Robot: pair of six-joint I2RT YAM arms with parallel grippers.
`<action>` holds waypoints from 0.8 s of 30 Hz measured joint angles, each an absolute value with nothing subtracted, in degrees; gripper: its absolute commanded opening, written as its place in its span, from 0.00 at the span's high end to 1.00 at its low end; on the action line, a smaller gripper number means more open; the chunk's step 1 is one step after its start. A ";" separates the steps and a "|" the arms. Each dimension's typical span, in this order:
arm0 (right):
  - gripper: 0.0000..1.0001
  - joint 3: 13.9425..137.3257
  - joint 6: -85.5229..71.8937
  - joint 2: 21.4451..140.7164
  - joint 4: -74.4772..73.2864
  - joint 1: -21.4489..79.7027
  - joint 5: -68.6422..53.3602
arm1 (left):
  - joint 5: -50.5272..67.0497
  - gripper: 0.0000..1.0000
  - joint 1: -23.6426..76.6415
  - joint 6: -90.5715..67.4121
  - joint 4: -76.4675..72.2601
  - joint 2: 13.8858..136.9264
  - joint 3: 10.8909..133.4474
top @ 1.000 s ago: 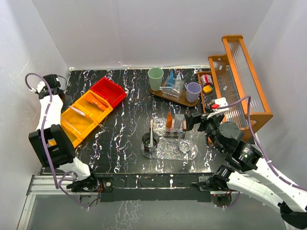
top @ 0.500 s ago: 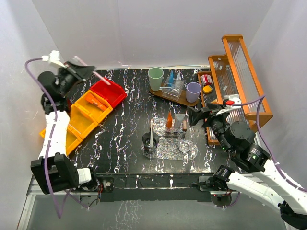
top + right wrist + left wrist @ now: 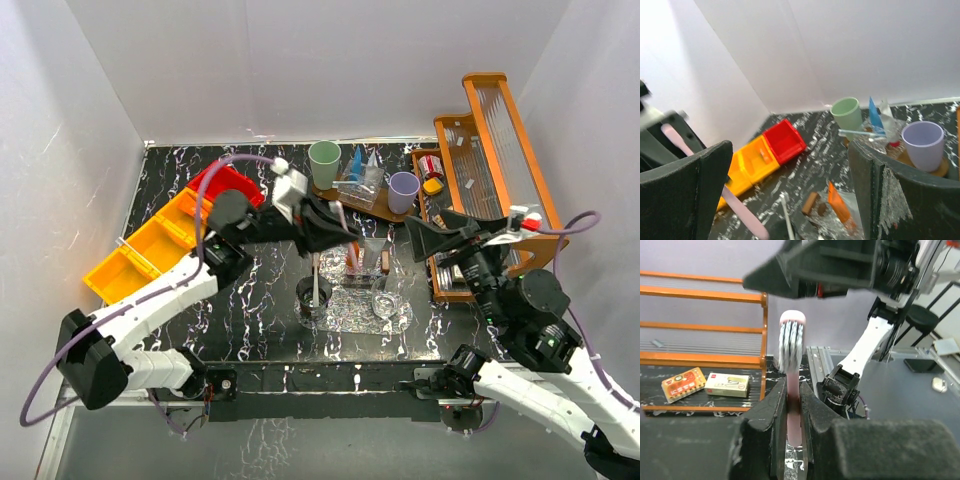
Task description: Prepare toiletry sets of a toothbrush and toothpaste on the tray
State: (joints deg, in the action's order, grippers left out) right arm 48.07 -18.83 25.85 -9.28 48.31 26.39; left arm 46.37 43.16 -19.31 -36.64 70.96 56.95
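Note:
My left gripper [image 3: 330,228] is shut on a pale pink toothbrush [image 3: 341,214], held in the air above the middle of the table. In the left wrist view the toothbrush [image 3: 791,352] stands upright between the fingers, bristles facing the camera. Below it a silver tray [image 3: 350,312] holds a dark cup [image 3: 313,300] with a white toothbrush, an orange tube [image 3: 352,250] and a clear glass [image 3: 386,298]. My right gripper [image 3: 425,235] is open and empty, right of the tray. A wooden tray [image 3: 345,199] at the back holds a green cup [image 3: 324,163], a lilac cup [image 3: 403,190] and a blue tube [image 3: 356,160].
Red [image 3: 228,186], orange and yellow bins [image 3: 128,262] line the left side. An orange wooden rack [image 3: 500,170] with small boxes stands at the right. The right wrist view shows the green cup [image 3: 847,112], the lilac cup [image 3: 922,142] and the red bin [image 3: 785,140].
My left arm has swung from above the bins at the far left to the middle of the table, carrying the pink toothbrush. My right gripper has risen.

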 measured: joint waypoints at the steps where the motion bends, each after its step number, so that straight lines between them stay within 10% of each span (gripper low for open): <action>1: 0.02 48.07 -19.31 25.02 -8.71 48.31 26.15 | 45.01 1.00 46.00 -16.86 -36.60 71.92 56.97; 24: 0.02 50.11 -21.37 14.76 -10.11 48.31 28.34 | 31.44 1.00 56.21 -8.91 -39.79 102.21 61.41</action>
